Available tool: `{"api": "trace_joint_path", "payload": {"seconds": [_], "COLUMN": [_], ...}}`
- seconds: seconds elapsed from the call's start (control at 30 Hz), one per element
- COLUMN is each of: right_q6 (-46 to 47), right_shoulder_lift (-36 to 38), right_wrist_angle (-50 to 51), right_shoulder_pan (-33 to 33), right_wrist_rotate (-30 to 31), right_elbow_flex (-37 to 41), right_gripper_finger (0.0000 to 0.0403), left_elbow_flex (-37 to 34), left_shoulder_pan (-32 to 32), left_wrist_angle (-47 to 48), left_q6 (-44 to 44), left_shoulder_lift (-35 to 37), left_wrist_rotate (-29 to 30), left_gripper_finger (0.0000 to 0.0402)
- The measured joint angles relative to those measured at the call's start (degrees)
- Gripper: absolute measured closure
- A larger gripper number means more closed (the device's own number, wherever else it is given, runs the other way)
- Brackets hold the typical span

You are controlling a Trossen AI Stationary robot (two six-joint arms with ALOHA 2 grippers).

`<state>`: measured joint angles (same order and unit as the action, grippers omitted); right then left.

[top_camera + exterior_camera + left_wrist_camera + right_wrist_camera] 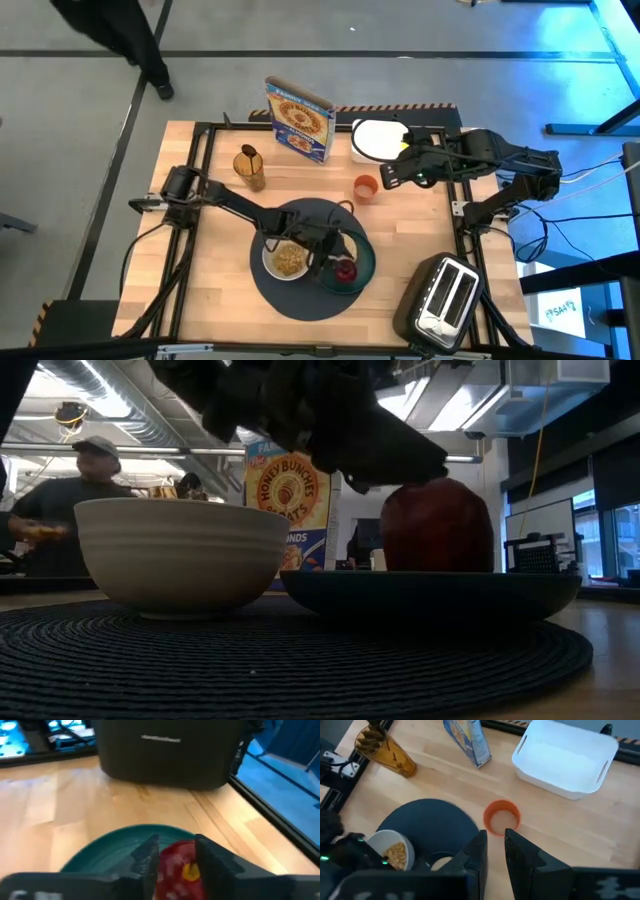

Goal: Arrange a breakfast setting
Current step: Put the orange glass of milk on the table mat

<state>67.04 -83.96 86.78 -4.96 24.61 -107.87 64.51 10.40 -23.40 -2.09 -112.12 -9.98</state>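
A white bowl (287, 260) of brown cereal and a dark green plate (366, 258) stand on the round dark grey mat (300, 302). A red apple (175, 867) sits on the plate. My left gripper (176, 843) is over the plate, partly open at the apple. The small orange cup (501, 817) stands on the bare table beyond the mat. My right gripper (496, 836) hovers just short of the cup, narrowly open and empty. A pale bit that may be the bagel (442, 863) shows on the plate, mostly hidden by the left arm. My left gripper has its two fingers at the apple's top, too close together to span it. The fingers come slanting from above and the table's left. The apple stands upright with its underside on the green plate (430, 592).
A cereal box (300, 118) and a white tub (380, 140) stand at the far edge. An amber glass (250, 168) stands beyond the mat, level with its left edge. A black-and-silver toaster (445, 295) sits at the near right corner. A person (85, 480) is beyond the table.
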Motion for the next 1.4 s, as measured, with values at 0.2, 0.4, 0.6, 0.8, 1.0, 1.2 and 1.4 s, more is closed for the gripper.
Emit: {"api": "trace_joint_path", "payload": {"seconds": [0.2, 0.4, 0.6, 0.8, 1.0, 1.2, 1.4], "right_q6": [-2.5, -3.6, -4.9, -9.8, -21.9, -30.8, -33.5], "right_shoulder_lift": [0.3, 1.4, 2.3, 2.4, 2.4, 2.4, 2.4], "right_wrist_angle": [0.0, 0.1, 0.0, -1.1, -10.8, -18.7, -19.3], "right_shoulder_pan": [0.2, 1.0, 1.1, 4.5, 9.6, 14.8, 18.0], "right_wrist_rotate": [2.2, 3.7, 9.4, 10.2, 4.0, -3.3, -6.7], "right_elbow_flex": [0.0, 0.0, 0.0, 0.0, -0.1, -0.1, -0.1], "right_gripper_finger": [0.0347, 0.0347, 0.0347, 0.0347, 0.034, 0.0282, 0.0226], "left_elbow_flex": [0.0, 0.0, 0.0, 0.0, 0.0, 0.0, 0.0], "left_shoulder_pan": [-3.1, -6.9, -12.7, -20.6, -30.3, -40.2, -45.8], "left_wrist_angle": [8.0, 24.5, 42.4, 53.9, 64.9, 70.8, 72.4], "left_q6": [0.1, 1.7, 3.8, 5.4, 5.7, 2.8, 0.4], "left_shoulder_lift": [7.3, 20.5, 33.9, 42.1, 47.9, 49.3, 49.2], "left_wrist_rotate": [1.2, 8.3, 15.4, 18.9, 18.9, 15.4, 11.6], "left_gripper_finger": [0.0219, 0.0205, 0.0206, 0.0207, 0.0207, 0.0207, 0.0207]}}
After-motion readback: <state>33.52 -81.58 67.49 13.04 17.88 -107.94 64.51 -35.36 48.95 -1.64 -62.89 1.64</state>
